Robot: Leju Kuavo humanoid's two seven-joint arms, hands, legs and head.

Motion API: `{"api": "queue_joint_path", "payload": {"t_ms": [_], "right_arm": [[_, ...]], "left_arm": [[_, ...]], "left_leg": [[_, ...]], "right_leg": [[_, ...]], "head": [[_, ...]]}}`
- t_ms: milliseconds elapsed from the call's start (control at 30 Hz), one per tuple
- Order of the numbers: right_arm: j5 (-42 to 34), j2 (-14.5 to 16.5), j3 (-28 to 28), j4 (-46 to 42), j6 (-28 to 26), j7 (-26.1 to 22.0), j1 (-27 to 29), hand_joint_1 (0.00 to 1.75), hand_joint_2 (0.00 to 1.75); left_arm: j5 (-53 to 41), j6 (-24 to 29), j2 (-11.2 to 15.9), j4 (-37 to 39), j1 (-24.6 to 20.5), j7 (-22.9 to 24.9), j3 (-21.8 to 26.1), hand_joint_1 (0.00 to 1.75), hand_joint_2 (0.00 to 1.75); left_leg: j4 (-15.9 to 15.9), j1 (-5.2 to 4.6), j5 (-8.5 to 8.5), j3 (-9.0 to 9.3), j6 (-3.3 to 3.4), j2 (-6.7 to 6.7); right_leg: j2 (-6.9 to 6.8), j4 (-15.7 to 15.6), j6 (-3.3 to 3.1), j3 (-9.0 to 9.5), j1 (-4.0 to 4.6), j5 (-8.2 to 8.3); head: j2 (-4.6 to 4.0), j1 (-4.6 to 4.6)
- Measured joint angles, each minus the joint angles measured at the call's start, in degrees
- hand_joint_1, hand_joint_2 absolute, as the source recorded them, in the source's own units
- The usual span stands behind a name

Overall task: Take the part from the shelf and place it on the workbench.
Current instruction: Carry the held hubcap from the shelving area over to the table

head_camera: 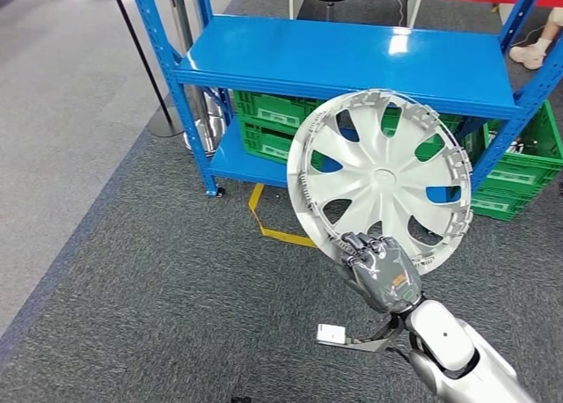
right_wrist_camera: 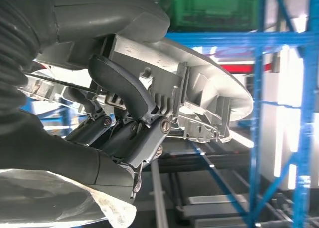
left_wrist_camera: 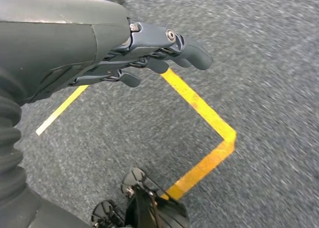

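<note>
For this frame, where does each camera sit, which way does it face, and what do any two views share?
Head view: high on the body, facing forward and down at the blue shelf and grey carpet; the right hand holds the silver hubcap by its rim.
Left wrist view: behind the left hand, facing down at carpet and yellow floor tape.
Right wrist view: behind the right hand, facing the shelf.
Head and right wrist views share the hubcap, shelf and green crates.

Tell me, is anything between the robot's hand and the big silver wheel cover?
No, nothing is. The right hand already grips the wheel cover by its lower rim, fingers hooked over the edge, holding it up in front of the blue shelf. The workbench isn't in these pictures, so the way there can't be judged.
</note>
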Motion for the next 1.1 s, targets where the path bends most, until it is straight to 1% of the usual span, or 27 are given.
{"api": "queue_joint_path", "payload": {"t_ms": [33, 67, 133, 167, 233, 267, 300, 333, 367, 433, 467, 500, 533, 567, 600, 633, 700, 767, 800, 833, 900, 933, 967, 1000, 1033, 1067, 1100], "right_arm": [[0.03, 0.1, 0.11, 0.05, 0.08, -0.28, -0.15, 1.75, 1.75], [0.01, 0.3, 0.27, 0.15, 0.16, -0.6, -0.51, 1.75, 1.75], [-0.14, 0.95, 0.67, 0.52, 0.33, -1.19, -1.64, 1.75, 1.75], [-0.23, 1.39, 0.9, 0.78, 0.41, -1.44, -2.3, 1.75, 1.75], [-0.37, 2.38, 1.48, 1.33, 0.57, -1.79, -3.62, 1.75, 1.75], [-0.44, 2.83, 1.84, 1.62, 0.66, -1.88, -4.22, 1.75, 1.75], [-0.52, 3.17, 2.17, 1.88, 0.72, -1.91, -4.76, 1.75, 1.75], [-0.64, 3.46, 2.52, 2.13, 0.76, -1.91, -5.24, 1.75, 1.75], [-0.75, 3.6, 2.85, 2.38, 0.78, -1.9, -5.6, 1.75, 1.75], [-0.94, 3.85, 3.57, 2.79, 0.78, -1.91, -6.0, 1.75, 1.75], [-1.02, 3.92, 3.93, 2.97, 0.78, -1.91, -6.06, 1.75, 1.75], [-1.12, 4.01, 4.26, 3.11, 0.8, -1.91, -6.1, 1.75, 1.75], [-1.21, 4.1, 4.59, 3.23, 0.84, -1.9, -6.18, 1.75, 1.75], [-1.27, 4.18, 4.88, 3.32, 0.91, -1.88, -6.31, 1.75, 1.75], [-1.32, 4.22, 5.15, 3.41, 1.0, -1.86, -6.46, 1.75, 1.75], [-1.33, 4.25, 5.36, 3.49, 1.08, -1.83, -6.63, 1.75, 1.75], [-1.33, 4.29, 5.78, 3.61, 1.24, -1.75, -6.8, 1.75, 1.75], [-1.34, 4.32, 6.16, 3.63, 1.4, -1.61, -6.85, 1.75, 1.75], [-1.36, 4.29, 6.27, 3.62, 1.5, -1.5, -6.84, 1.75, 1.75], [-1.39, 4.27, 6.32, 3.6, 1.59, -1.37, -6.83, 1.75, 1.75], [-1.39, 4.23, 6.33, 3.57, 1.92, -1.21, -6.7, 1.75, 1.75], [-1.37, 4.22, 6.35, 3.55, 2.14, -1.2, -6.66, 1.75, 1.75], [-1.3, 4.21, 6.38, 3.54, 2.37, -1.2, -6.6, 1.75, 1.75], [-1.2, 4.2, 6.42, 3.5, 2.56, -1.15, -6.55, 1.75, 1.75], [-1.1, 4.15, 6.45, 3.41, 2.72, -1.03, -6.47, 1.75, 1.75], [-0.99, 4.09, 6.46, 3.28, 2.85, -0.91, -6.37, 1.75, 1.75], [-0.87, 4.01, 6.46, 3.12, 3.01, -0.78, -6.28, 1.75, 1.75]], "left_arm": [[0.22, -0.06, -0.04, -0.02, 0.06, -0.03, 0.01, 0.0, 1.75], [0.46, -0.14, -0.12, -0.09, 0.12, -0.03, 0.02, 0.0, 1.75], [0.81, -0.23, -0.29, -0.41, 0.14, -0.01, 0.03, 0.0, 1.75], [0.94, -0.25, -0.41, -0.63, 0.15, 0.04, 0.04, 0.0, 1.75], [1.19, -0.26, -0.68, -1.15, 0.29, 0.22, 0.1, 0.0, 1.75], [1.33, -0.26, -0.92, -1.44, 0.46, 0.39, 0.14, 0.0, 1.75], [1.49, -0.27, -1.14, -1.8, 0.61, 0.59, 0.19, 0.0, 1.75], [1.61, -0.33, -1.45, -2.21, 0.71, 0.91, 0.24, 0.0, 1.75], [1.66, -0.42, -1.78, -2.64, 0.77, 1.23, 0.31, 0.0, 1.75], [1.69, -0.57, -2.35, -3.53, 0.81, 1.89, 0.49, 0.0, 1.75], [1.69, -0.61, -2.58, -3.95, 0.85, 2.12, 0.6, 0.0, 1.75], [1.68, -0.67, -2.76, -4.32, 0.9, 2.33, 0.73, 0.0, 1.75], [1.68, -0.76, -2.95, -4.67, 0.96, 2.51, 0.87, 0.0, 1.75], [1.67, -0.88, -3.11, -4.98, 1.02, 2.6, 1.03, 0.0, 1.75], [1.66, -1.0, -3.26, -5.26, 1.07, 2.73, 1.17, 0.0, 1.75], [1.61, -1.08, -3.42, -5.49, 1.08, 2.9, 1.28, 0.0, 1.75], [1.34, -1.13, -3.68, -5.84, 1.17, 3.24, 1.45, 0.0, 1.75], [0.93, -1.08, -3.85, -6.04, 1.44, 3.63, 1.55, 0.0, 1.75], [0.78, -1.01, -3.92, -6.1, 1.57, 3.8, 1.58, 0.0, 1.75], [0.69, -0.92, -3.96, -6.15, 1.62, 3.97, 1.6, 0.0, 1.75], [0.5, -0.79, -3.99, -6.2, 1.52, 4.09, 1.62, 0.0, 1.75], [0.38, -0.81, -3.98, -6.2, 1.44, 4.09, 1.62, 0.0, 1.75], [0.24, -0.89, -3.99, -6.2, 1.41, 4.0, 1.62, 0.0, 1.75], [0.07, -1.04, -4.0, -6.2, 1.41, 3.82, 1.61, 0.0, 1.75], [-0.15, -1.2, -3.99, -6.2, 1.41, 3.58, 1.6, 0.0, 1.75], [-0.4, -1.32, -3.95, -6.2, 1.42, 3.33, 1.57, 0.0, 1.75], [-0.6, -1.47, -3.9, -6.2, 1.39, 3.15, 1.55, 0.0, 1.75]], "left_leg": [[-2.54, 0.02, 1.5, 1.69, 0.11, 0.24], [-6.49, -0.07, 3.22, 3.98, 0.38, 0.99], [-13.34, -0.75, 4.98, 7.71, 1.17, 3.13], [-15.11, -1.11, 5.04, 8.46, 1.56, 3.89], [-16.09, -1.39, 4.94, 8.37, 2.29, 3.58], [-16.48, -1.26, 5.09, 8.36, 2.66, 3.04], [-16.81, -1.08, 5.28, 8.38, 3.02, 2.49], [-17.14, -0.89, 5.51, 8.42, 3.38, 1.93], [-17.26, -0.81, 5.66, 8.38, 3.6, 1.33], [-17.24, -0.82, 5.8, 8.22, 3.87, -0.11], [-17.22, -0.84, 5.82, 8.23, 3.9, -0.92], [-17.15, -0.84, 5.82, 8.27, 3.9, -1.75], [-17.01, -0.8, 5.79, 8.32, 3.86, -2.6], [-16.76, -0.76, 5.71, 8.34, 3.74, -3.42], [-16.38, -0.79, 5.59, 8.16, 3.52, -4.18], [-15.87, -0.77, 5.49, 7.77, 3.27, -4.86], [-15.18, -0.62, 5.61, 6.73, 2.62, -6.03], [-14.91, -0.4, 5.77, 6.11, 2.02, -6.77], [-14.3, -0.46, 5.32, 5.81, 1.73, -6.02], [-12.72, -0.52, 4.32, 5.11, 1.39, -4.69], [-6.21, -0.43, 0.96, 2.28, 0.74, -1.43], [-2.52, -0.23, -0.55, 0.65, 0.48, -0.6], [0.14, -0.01, -1.38, -0.5, 0.31, -0.24], [0.78, 0.18, -1.09, -0.72, 0.19, -0.1], [-0.71, 0.32, 0.15, 0.08, 0.16, 0.08], [-4.03, 0.39, 2.07, 1.76, 0.21, 0.56], [-7.97, 0.24, 3.68, 3.75, 0.29, 1.81]], "right_leg": [[-0.66, 0.02, 0.01, 0.0, 0.03, 0.01], [-1.25, 0.04, 0.03, 0.03, 0.08, -0.01], [-2.27, 0.03, 0.32, -0.03, 0.35, -0.02], [-2.77, 0.02, 0.57, -0.1, 0.46, 0.01], [-3.8, -0.14, 1.24, -0.14, 0.55, 0.07], [-3.46, -0.04, 1.54, -0.24, 0.51, -0.26], [-2.48, 0.62, 1.75, -0.6, 0.44, -0.96], [-1.02, 2.52, 1.9, -1.54, 0.37, -2.24], [0.66, 5.82, 1.93, -3.19, 0.3, -3.95], [2.28, 13.89, 2.02, -7.29, 0.27, -6.85], [2.54, 16.36, 2.09, -8.75, 0.27, -7.05], [2.66, 16.59, 2.16, -9.23, 0.23, -6.05], [2.87, 14.44, 2.2, -8.61, 0.15, -3.94], [3.44, 10.75, 2.23, -7.28, -0.01, -1.35], [4.7, 7.1, 2.25, -5.78, -0.19, 0.51], [5.87, 3.93, 2.19, -4.4, -0.38, 1.51], [7.2, 1.83, 1.95, -3.39, -0.4, 1.26], [6.11, 1.63, 1.48, -3.29, -0.35, 1.28], [5.45, 1.52, 1.16, -3.19, -0.42, 1.37], [4.67, 1.37, 0.84, -3.07, -0.5, 1.45], [3.07, 1.27, 0.41, -2.91, -0.47, 1.43], [2.26, 1.27, 0.36, -2.89, -0.42, 1.38], [1.5, 1.27, 0.33, -2.85, -0.39, 1.34], [0.76, 1.28, 0.34, -2.81, -0.39, 1.28], [0.04, 1.28, 0.39, -2.71, -0.4, 1.21], [-0.66, 1.28, 0.48, -2.56, -0.42, 1.1], [-1.32, 1.27, 0.64, -2.4, -0.36, 0.96]], "head": [[0.0, 0.0], [0.0, 0.01], [0.0, 0.03], [0.0, 0.03], [0.0, 0.04], [0.0, 0.08], [0.0, 0.15], [0.0, 0.26], [0.0, 0.37], [0.0, 0.49], [0.0, 0.48], [0.0, 0.49], [0.0, 0.49], [0.0, 0.5], [0.0, 0.49], [0.0, 0.48], [0.0, 0.39], [0.0, 0.36], [0.0, 0.25], [0.0, 0.06], [0.0, -0.26], [0.0, -0.3], [0.0, -0.28], [0.0, -0.29], [0.0, -0.3], [0.0, -0.3], [0.0, -0.3]]}}
